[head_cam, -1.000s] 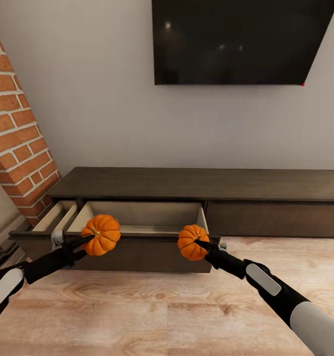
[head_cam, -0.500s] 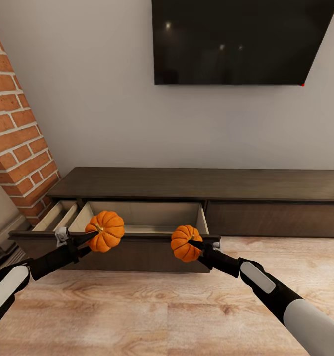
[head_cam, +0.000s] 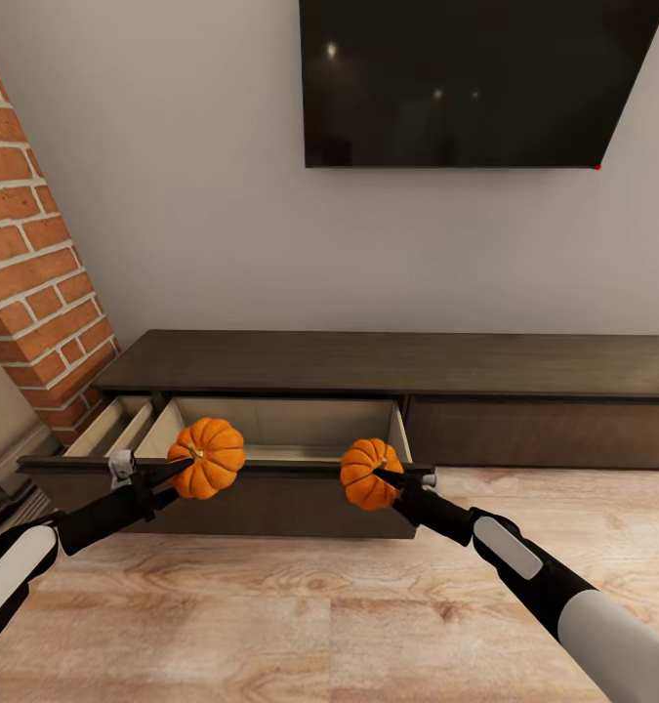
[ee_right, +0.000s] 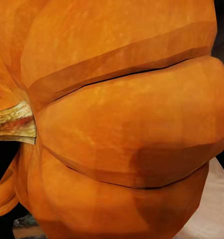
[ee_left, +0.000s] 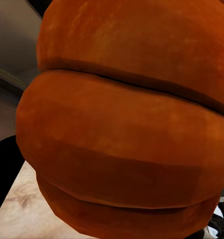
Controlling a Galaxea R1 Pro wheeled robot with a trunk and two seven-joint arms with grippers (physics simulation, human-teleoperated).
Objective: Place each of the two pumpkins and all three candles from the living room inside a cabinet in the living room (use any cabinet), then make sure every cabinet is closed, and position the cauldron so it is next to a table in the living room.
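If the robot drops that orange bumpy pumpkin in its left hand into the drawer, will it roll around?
Probably a little. The round, ribbed orange pumpkin in the left gripper has a squat shape, so it would likely wobble, then settle. It looks hard, so it should keep its shape inside the open pale-lined drawer.

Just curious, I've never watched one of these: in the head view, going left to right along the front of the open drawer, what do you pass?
Left gripper → pumpkin it holds → second pumpkin → right gripper, all at the front edge of the open cabinet drawer.
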